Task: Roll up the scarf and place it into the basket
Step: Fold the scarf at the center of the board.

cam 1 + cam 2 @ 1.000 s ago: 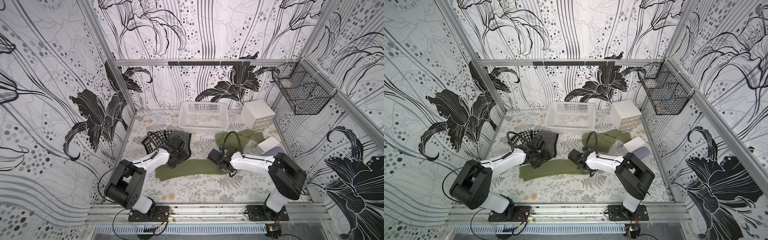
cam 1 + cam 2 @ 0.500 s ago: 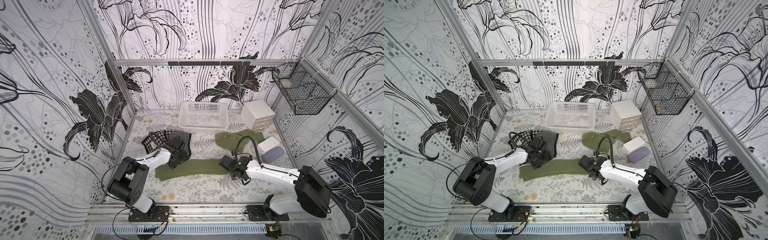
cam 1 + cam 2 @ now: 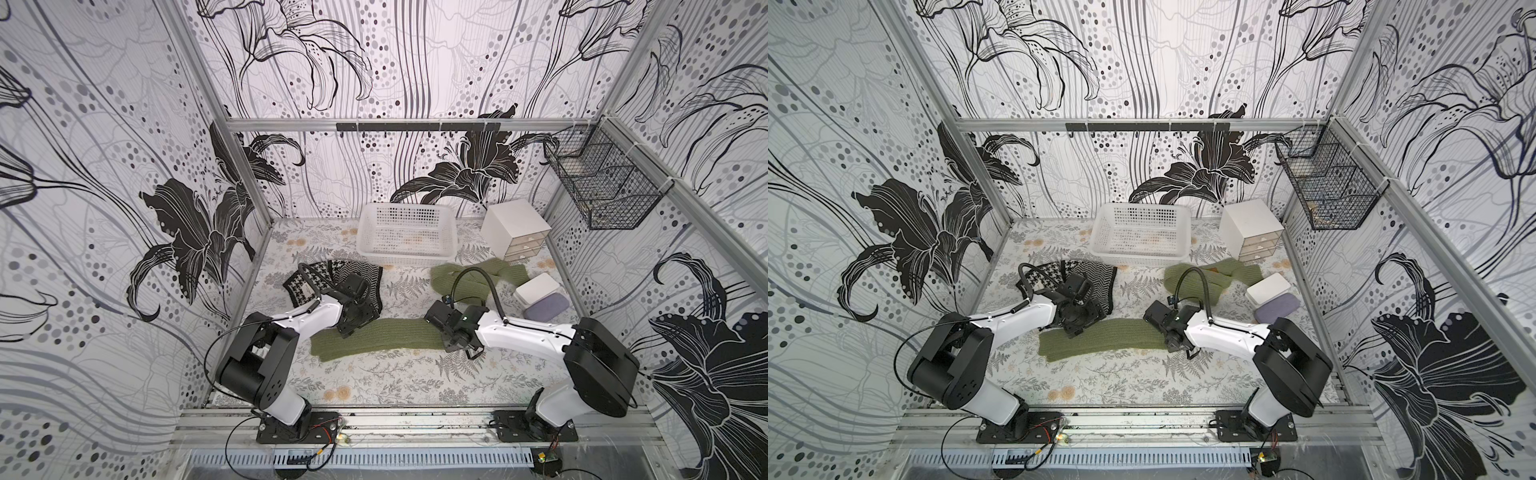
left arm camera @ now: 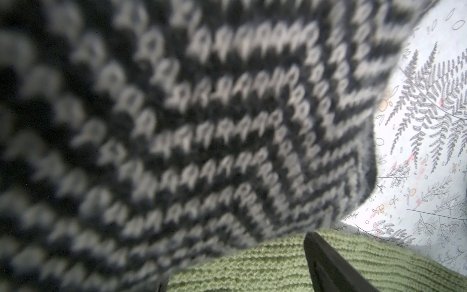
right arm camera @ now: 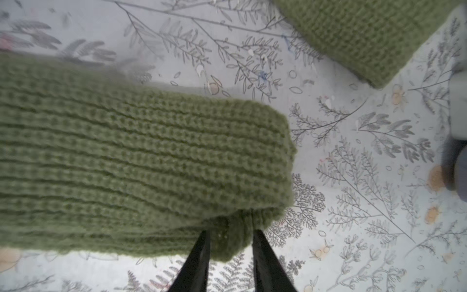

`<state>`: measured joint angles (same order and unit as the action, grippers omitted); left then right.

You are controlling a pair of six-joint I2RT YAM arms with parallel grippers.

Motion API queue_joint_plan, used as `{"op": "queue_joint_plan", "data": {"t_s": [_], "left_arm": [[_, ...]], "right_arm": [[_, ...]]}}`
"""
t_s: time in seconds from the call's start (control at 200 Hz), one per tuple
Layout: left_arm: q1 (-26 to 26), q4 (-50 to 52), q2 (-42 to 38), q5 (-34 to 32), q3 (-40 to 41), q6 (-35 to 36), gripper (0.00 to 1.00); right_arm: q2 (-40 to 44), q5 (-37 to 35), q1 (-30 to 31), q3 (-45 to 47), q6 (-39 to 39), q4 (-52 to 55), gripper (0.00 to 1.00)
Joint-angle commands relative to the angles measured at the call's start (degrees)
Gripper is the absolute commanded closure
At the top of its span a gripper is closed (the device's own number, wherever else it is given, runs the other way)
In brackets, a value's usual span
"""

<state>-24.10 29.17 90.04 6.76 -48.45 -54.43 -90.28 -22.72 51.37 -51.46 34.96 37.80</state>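
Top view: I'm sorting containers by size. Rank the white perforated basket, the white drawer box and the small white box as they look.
1. white perforated basket
2. white drawer box
3. small white box
It sits nearest the camera yet looks smallest.

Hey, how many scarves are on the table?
3. One green scarf lies flat at the front; another green one is bunched near the basket; a black-and-white one lies at the left. None seems hidden.
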Motion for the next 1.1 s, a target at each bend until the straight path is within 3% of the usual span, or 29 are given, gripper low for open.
{"op": "queue_joint_plan", "data": {"t_s": [0.0,0.195,0.285,0.576,0.771,0.866,0.891,0.926,0.961,1.011,1.096], "left_arm": [[-0.1,-1.2,-0.4,0.3,0.3,0.9,0.16],[-0.1,-1.3,-0.6,0.2,0.6,0.9,0.15],[-0.1,-1.5,-0.4,0.2,0.7,0.8,0.15],[-0.1,-0.9,0.9,0.2,-0.6,1.2,0.15],[-0.1,-0.8,2.1,0.1,-1.7,1.4,0.16],[-0.1,-0.9,2.7,0.5,-2.2,1.3,0.16],[-0.2,-0.9,2.8,0.6,-2.3,1.3,0.16],[-0.1,-0.8,2.9,0.6,-2.6,1.3,0.16],[-0.2,-0.8,3.0,0.6,-2.9,1.3,0.15],[-0.1,-0.6,3.1,0.7,-3.4,1.4,0.15],[-0.2,0.1,3.1,0.9,-4.5,1.8,0.15]], "right_arm": [[-3.3,-2.1,0.3,-2.3,0.5,1.8,0.77],[-4.4,-8.7,0.7,-2.6,6.2,8.3,1.0],[-0.7,-10.3,0.7,0.5,10.4,10.1,1.0],[22.6,-7.6,0.6,17.9,26.0,6.0,1.0],[42.5,-3.4,0.6,30.4,25.1,-5.4,1.0],[52.8,-2.2,0.5,34.1,26.0,-3.6,1.0],[54.8,-2.9,0.5,34.0,26.7,-1.2,0.92],[56.7,-3.2,0.5,33.9,27.0,1.4,0.72],[58.1,-4.9,0.5,33.3,28.4,4.2,0.6],[58.8,-4.6,0.5,32.9,27.9,4.9,0.53],[56.9,-3.7,0.5,31.4,27.6,4.2,0.51]]}}
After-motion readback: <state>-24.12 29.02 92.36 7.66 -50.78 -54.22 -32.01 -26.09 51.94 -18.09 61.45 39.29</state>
